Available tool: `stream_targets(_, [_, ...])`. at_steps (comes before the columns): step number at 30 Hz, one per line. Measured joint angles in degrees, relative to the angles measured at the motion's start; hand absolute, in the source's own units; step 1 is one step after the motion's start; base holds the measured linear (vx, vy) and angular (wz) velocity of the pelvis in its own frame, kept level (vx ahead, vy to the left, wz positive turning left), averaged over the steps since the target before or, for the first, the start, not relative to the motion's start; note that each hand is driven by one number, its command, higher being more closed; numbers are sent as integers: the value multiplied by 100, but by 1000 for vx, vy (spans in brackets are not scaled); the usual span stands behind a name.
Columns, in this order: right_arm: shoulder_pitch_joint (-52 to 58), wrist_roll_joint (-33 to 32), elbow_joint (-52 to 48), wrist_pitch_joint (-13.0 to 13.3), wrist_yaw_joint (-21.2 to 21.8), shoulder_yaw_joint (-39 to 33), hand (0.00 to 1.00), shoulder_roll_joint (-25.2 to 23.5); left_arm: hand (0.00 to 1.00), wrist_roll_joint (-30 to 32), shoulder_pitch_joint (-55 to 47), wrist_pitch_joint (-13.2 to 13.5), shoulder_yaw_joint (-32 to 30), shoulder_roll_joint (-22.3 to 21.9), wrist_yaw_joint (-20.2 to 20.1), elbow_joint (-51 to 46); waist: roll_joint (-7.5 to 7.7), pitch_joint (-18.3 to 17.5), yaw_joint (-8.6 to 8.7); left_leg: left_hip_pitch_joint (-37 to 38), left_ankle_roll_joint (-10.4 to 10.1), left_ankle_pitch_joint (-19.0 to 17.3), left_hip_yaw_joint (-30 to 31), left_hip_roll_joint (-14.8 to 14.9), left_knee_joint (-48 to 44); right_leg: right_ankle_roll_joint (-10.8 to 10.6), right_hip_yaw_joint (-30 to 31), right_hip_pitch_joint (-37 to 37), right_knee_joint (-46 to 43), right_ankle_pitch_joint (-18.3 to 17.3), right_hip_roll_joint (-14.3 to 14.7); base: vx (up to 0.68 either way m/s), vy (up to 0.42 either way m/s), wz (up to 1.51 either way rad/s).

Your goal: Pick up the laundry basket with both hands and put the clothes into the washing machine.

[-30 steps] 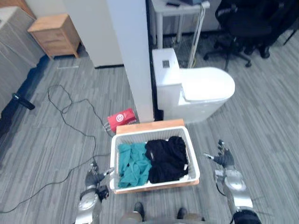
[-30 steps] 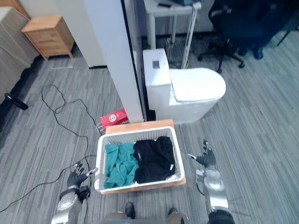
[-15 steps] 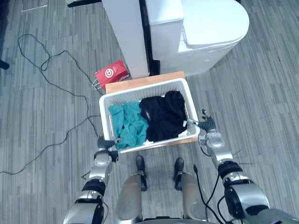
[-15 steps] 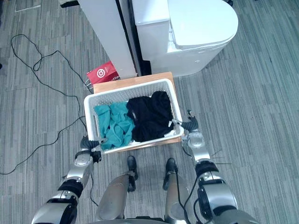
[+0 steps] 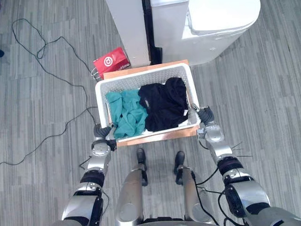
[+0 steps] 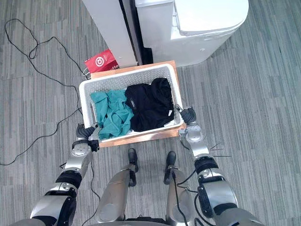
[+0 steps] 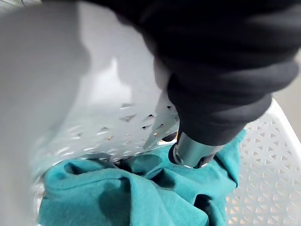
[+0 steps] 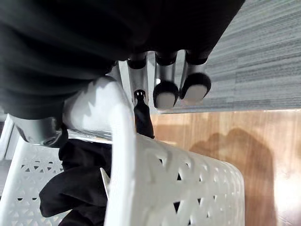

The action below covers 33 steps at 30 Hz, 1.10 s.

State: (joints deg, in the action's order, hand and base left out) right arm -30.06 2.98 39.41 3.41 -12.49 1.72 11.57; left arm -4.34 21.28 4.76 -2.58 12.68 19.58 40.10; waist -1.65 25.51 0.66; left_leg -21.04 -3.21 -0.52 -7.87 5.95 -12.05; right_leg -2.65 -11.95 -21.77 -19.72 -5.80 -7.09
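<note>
A white perforated laundry basket (image 5: 141, 79) stands on a low wooden board (image 5: 155, 135) on the floor in front of me. Teal clothes (image 5: 124, 115) fill its left half and black clothes (image 5: 164, 103) its right half. My left hand (image 5: 101, 134) is curled round the basket's near-left rim, with its thumb (image 7: 193, 150) reaching inside over the teal clothes (image 7: 117, 188). At the near-right corner my right hand (image 5: 205, 117) grips the rim (image 8: 122, 141), its fingers (image 8: 164, 89) curled under the outside.
Just behind the basket stand a white toilet (image 5: 207, 23) and a white column (image 5: 129, 28). A red bag (image 5: 110, 61) lies by the column's foot, touching the board's far-left corner. Grey plank floor spreads out on both sides.
Both hands have come in from open, beside the basket, and curled round its side rims. The camera has tipped down toward the basket.
</note>
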Motion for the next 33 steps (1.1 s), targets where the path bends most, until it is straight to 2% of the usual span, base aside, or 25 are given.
stream_targets(6, [1348, 248, -1676, -89, 14, -171, 100, -144, 100, 35, -1276, -166, 321, -114, -2, -1328, 3, -12, 34, 622, -5, -141, -23, -16, 171, -26, 66, 608, 235, -22, 53, 122, 16, -4])
stream_targets(10, [2427, 709, -2980, -79, 69, -288, 100, -282, 100, 57, -2154, -219, 485, -207, -221, -2161, 86, -98, 158, 902, 16, -238, -41, -47, 219, -118, 99, 947, 411, -96, 103, 52, 13, -2])
stream_targets(11, [2657, 796, -3191, -78, 116, -355, 100, -325, 100, 61, -2319, -238, 480, -281, -278, -2326, 84, -166, 159, 956, 10, -268, -36, -45, 219, -118, 92, 1021, 460, -96, 109, 35, 13, -3])
stream_targets(14, [3547, 889, -3970, -16, 155, -468, 100, -514, 100, 123, -3062, -289, 515, -471, -446, -3013, 82, -695, 197, 1080, -5, -404, -72, -16, 176, -119, 109, 1234, 642, -96, 153, 88, 15, -7])
stream_targets(17, [3848, 889, -4399, 82, 167, -497, 100, -589, 100, 128, -3410, -290, 483, -538, -456, -3542, 77, -876, 172, 1196, -27, -651, -40, 44, -135, -119, 254, 1432, 724, -95, 235, 66, 10, -28])
stream_targets(19, [3869, 889, -4648, 189, 278, -497, 100, -605, 100, 115, -3613, -288, 403, -603, -453, -3933, 63, -1011, 141, 1196, -68, -928, 582, 45, -448, -132, 545, 1445, 730, -66, 344, 9, 6, -62])
stream_targets(20, [3885, 889, -4713, 201, 285, -497, 100, -605, 100, 113, -3629, -288, 405, -612, -453, -3991, 43, -1047, 143, 1211, -70, -990, 689, 45, -466, -132, 605, 1443, 744, -49, 371, -7, 39, -65])
stream_targets(23, [4040, 884, -4846, 275, 282, -523, 100, -689, 100, 114, -3677, -289, 413, -618, -456, -4140, 90, -1218, 174, 1369, -23, -1090, 333, 47, -446, -219, 1099, 1391, 957, 162, 405, -26, 102, -82])
stream_targets(25, [4082, 884, -4993, 275, 331, -513, 100, -703, 100, 107, -3840, -289, 411, -625, -456, -4327, 93, -1222, 162, 1492, 53, -1329, -229, 102, -651, -301, 1781, 1228, 960, 320, 489, -77, 148, -145])
stream_targets(27, [4065, 866, -4978, 271, 369, -519, 100, -692, 100, 107, -3867, -289, 410, -628, -456, -4399, 77, -1230, 183, 1535, 134, -1547, -753, 184, -887, -356, 2175, 1083, 1007, 520, 568, -84, 153, -167])
stream_targets(28, [4047, 829, -4948, 270, 366, -519, 100, -695, 100, 107, -3839, -292, 405, -621, -455, -4401, 74, -1232, 192, 1586, 197, -1597, -1073, 250, -916, -263, 2094, 979, 1095, 683, 592, -108, 116, -176])
stream_targets(29, [4037, 809, -4945, 271, 364, -521, 100, -701, 100, 105, -3815, -293, 402, -615, -455, -4401, 79, -1235, 200, 1657, 215, -1613, -1403, 344, -907, 82, 1769, 965, 1270, 755, 560, -111, 96, -168])
stream_targets(30, [3987, 801, -4922, 271, 358, -527, 100, -705, 100, 98, -3801, -296, 395, -626, -455, -4408, 57, -1224, 234, 1755, 230, -1616, -1791, 410, -862, 558, 1057, 929, 1372, 663, 369, -99, 91, -150])
stream_targets(31, [3964, 801, -4885, 271, 359, -522, 100, -718, 100, 96, -3801, -296, 381, -625, -454, -4408, 61, -1227, 252, 1854, 231, -1617, -2004, 450, -823, 711, 627, 903, 1320, 622, 242, -84, 86, -186])
stream_targets(32, [3882, 796, -4763, 278, 370, -486, 100, -753, 100, 51, -3812, -308, 321, -625, -453, -4408, 73, -1233, 193, 2081, 245, -1643, -2572, 554, -744, 982, -436, 801, 1025, 446, -72, -85, 53, -189])
stream_targets(33, [3803, 782, -4681, 282, 370, -445, 100, -766, 100, 45, -3815, -311, 265, -625, -454, -4412, 92, -1248, 144, 2247, 225, -1671, -2964, 585, -658, 1101, -1230, 733, 663, 322, -347, -78, 14, -258])
